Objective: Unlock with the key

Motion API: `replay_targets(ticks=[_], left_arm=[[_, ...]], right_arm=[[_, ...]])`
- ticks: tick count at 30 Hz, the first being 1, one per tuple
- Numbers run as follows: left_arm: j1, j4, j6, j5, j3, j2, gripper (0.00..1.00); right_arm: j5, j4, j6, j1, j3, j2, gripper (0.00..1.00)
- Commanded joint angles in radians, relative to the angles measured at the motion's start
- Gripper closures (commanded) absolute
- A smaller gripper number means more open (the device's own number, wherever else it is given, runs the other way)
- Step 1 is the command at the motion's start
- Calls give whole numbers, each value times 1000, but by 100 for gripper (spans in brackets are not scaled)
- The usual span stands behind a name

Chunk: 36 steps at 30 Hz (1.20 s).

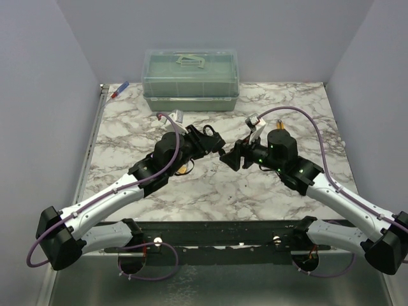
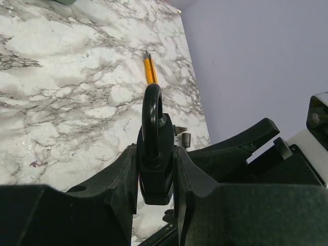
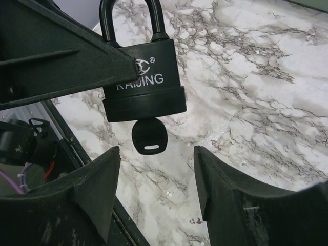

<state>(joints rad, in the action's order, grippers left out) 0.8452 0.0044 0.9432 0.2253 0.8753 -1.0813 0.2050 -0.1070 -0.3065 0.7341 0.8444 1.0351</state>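
Our left gripper [image 2: 155, 166] is clenched on the black padlock [image 3: 143, 77], holding it off the marble table [image 3: 266, 77]. The key [image 3: 147, 137] juts from the padlock's end opposite the shackle. It is apparently seated in the keyhole, with its shaft hidden. Our right gripper [image 3: 156, 166] is released, its fingers flanking the key's head without touching it.

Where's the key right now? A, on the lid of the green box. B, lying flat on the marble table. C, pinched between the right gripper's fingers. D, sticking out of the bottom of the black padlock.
D: in the right wrist view the key hangs from the underside of the black padlock, which the left gripper clamps, while the right gripper stands open, not touching it.
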Motion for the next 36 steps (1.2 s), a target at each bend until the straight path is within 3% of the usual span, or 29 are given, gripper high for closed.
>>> replay_targets(ticks=[1,17,27,36], left_arm=[[-4,75,15,-10,57,8,100],[-5,83,19,-26,60,-13,100],[-6,87,22,-38,58,-20,100],[-6,94,22,-41,66,-31,100]], right_arm=[[25,9,21,8,33,18,37],[7,26,30,21,46,62,46],[-17,30,28,23,60,81,58],[-15,36,25,31,62,93,57]])
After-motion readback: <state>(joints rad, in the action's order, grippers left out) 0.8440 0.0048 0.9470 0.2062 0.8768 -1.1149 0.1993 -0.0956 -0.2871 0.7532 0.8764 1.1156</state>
